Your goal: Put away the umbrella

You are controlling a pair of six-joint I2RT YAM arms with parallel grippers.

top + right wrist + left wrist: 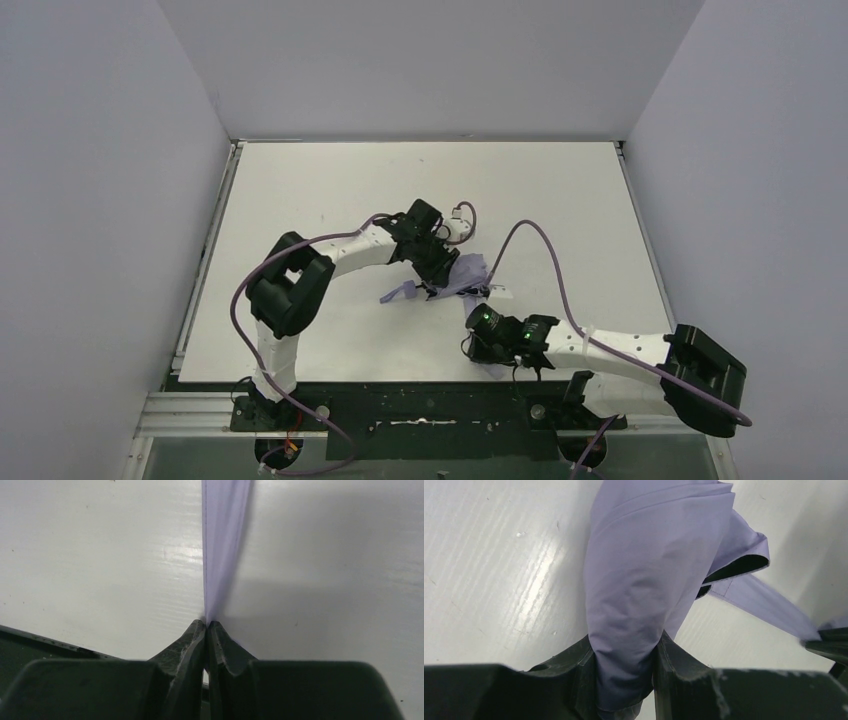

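The umbrella lies folded near the table's middle, its lavender canopy bunched, with a lavender end sticking out to the left. My left gripper is shut around the bunched canopy; the fabric fills the gap between its fingers, and a black inner edge shows at a fold. My right gripper is just in front of the umbrella, shut on its thin lavender strap, which runs taut from the fingertips. The strap also shows in the left wrist view. Shaft and ribs are hidden.
The white table sits between grey walls, with a raised rail along its left edge. The dark base strip runs along the near edge. A purple cable loops above the right arm.
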